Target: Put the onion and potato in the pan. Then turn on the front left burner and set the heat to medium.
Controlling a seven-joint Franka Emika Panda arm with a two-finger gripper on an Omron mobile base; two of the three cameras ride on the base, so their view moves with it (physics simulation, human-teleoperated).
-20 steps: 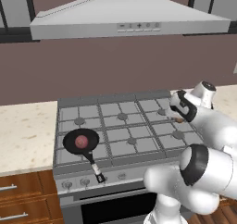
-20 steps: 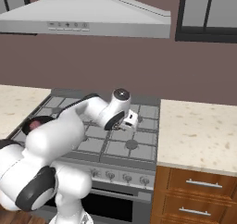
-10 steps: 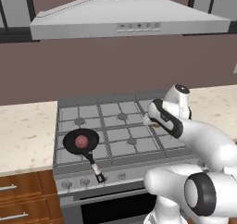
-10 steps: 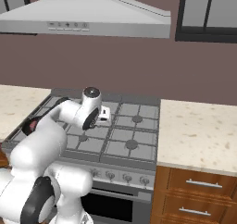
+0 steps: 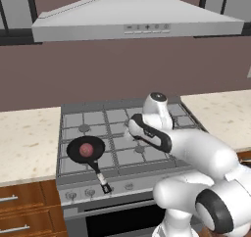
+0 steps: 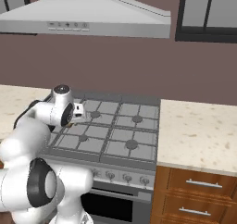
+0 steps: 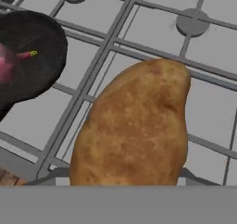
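Holding the rough oval potato [image 7: 134, 126] clamped, the pincer hangs over the grey grate [image 7: 106, 45], beside the black pan [image 7: 32, 52] with onion [image 7: 7, 65].

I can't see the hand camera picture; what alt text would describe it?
A large brown potato fills the foreground, carried above a grey stove grate. At upper left sits a black pan with a reddish-pink onion inside.
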